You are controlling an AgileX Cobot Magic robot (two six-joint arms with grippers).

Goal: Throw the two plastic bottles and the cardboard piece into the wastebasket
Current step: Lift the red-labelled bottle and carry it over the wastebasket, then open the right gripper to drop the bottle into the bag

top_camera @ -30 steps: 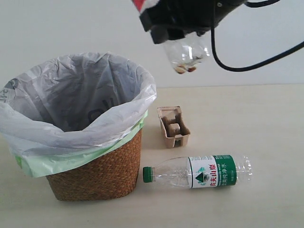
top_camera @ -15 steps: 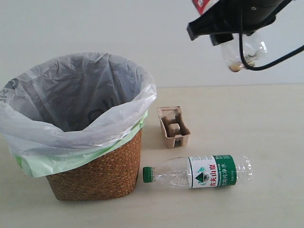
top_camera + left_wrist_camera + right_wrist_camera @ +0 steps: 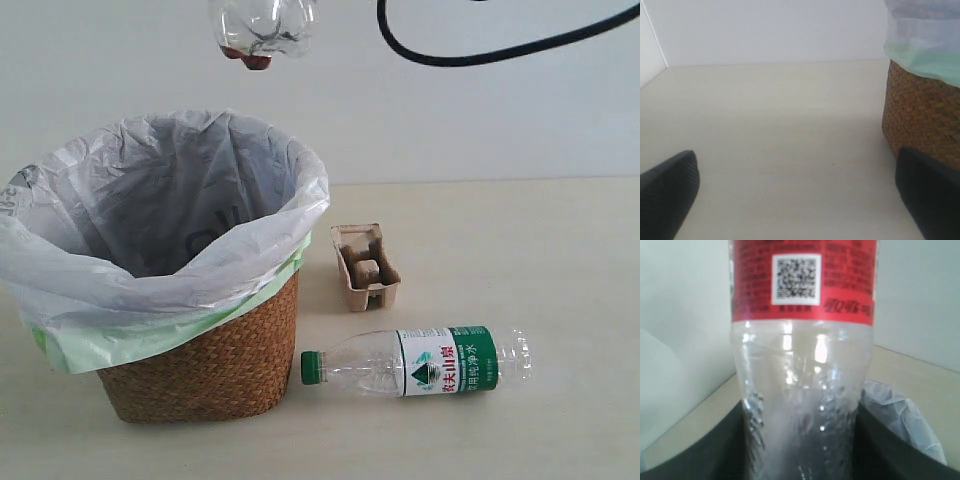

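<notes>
The red-label bottle (image 3: pixel 801 365) sits between my right gripper's (image 3: pixel 802 440) black fingers, which are shut on its clear body. In the exterior view only its clear bottom end (image 3: pixel 263 30) shows at the top edge, above the far rim of the wastebasket (image 3: pixel 200 370); the right gripper itself is out of that view. The green-cap bottle (image 3: pixel 415 362) lies on its side on the table beside the basket. The cardboard piece (image 3: pixel 364 267) rests behind it. My left gripper (image 3: pixel 800 200) stands open low over bare table, next to the wicker wall (image 3: pixel 922 120).
The white bag (image 3: pixel 150 215) bulges out over the basket's rim, with pale green beneath. A black cable (image 3: pixel 480 55) loops across the top right of the exterior view. The pale wooden table (image 3: pixel 520 250) stretches right of the basket.
The red-label bottle has swung from the upper right to the left and now hangs above the wastebasket. The right arm has gone out of the exterior view.
</notes>
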